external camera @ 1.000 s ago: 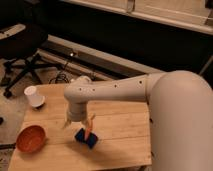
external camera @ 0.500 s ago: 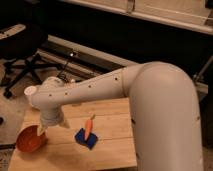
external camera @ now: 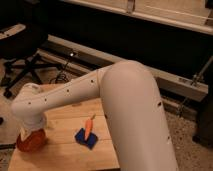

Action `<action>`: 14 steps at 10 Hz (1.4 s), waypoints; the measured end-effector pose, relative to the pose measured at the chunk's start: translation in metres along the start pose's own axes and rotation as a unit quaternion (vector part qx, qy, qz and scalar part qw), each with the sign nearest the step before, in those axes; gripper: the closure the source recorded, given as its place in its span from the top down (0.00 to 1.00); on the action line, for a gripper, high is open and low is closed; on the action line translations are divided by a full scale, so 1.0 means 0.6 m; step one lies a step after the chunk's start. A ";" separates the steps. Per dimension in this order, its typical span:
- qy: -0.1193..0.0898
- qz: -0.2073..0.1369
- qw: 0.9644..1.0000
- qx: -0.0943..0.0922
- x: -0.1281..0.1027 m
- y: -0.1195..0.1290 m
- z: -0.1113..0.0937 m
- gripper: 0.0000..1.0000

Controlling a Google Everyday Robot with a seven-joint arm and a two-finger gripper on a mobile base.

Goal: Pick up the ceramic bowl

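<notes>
The ceramic bowl [external camera: 30, 141] is glossy orange-brown and sits at the left edge of the wooden table [external camera: 60, 157]. Its upper part is covered by my arm. My gripper [external camera: 33, 131] is at the end of the big white arm [external camera: 100, 95] that reaches across from the right. It hangs above the bowl's top and rim. The wrist housing [external camera: 29, 107] hides part of the bowl.
An orange carrot [external camera: 89, 127] lies on a blue block [external camera: 85, 139] in the middle of the table. A black office chair [external camera: 20, 55] stands on the floor at the back left. A metal rail [external camera: 170, 80] runs along the wall behind. The small white cup is hidden.
The arm has swung left from above the carrot to above the bowl. The white cup, seen at the table's back left before, is now covered.
</notes>
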 end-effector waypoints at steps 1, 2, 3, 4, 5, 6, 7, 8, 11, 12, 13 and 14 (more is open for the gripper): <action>0.004 0.001 1.000 0.002 0.008 0.005 0.012 0.80; 0.008 0.003 1.000 0.004 0.014 0.016 0.025 0.80; 0.008 0.007 1.000 0.006 0.017 0.023 0.033 0.80; 0.008 0.007 1.000 0.009 0.020 0.032 0.042 0.80; 0.004 0.005 1.000 0.017 0.020 0.036 0.054 0.80; -0.004 0.000 1.000 0.028 0.016 0.029 0.068 0.76; -0.013 -0.007 0.999 0.038 0.010 0.020 0.082 0.67; -0.026 -0.019 0.999 0.044 0.001 0.010 0.101 0.54; -0.041 -0.042 0.997 0.054 -0.008 -0.006 0.123 0.25; -0.036 -0.039 0.997 0.062 -0.004 -0.003 0.113 0.14; -0.028 -0.034 0.997 0.067 0.002 0.004 0.090 0.05; -0.020 -0.020 0.997 0.069 0.007 0.016 0.065 0.01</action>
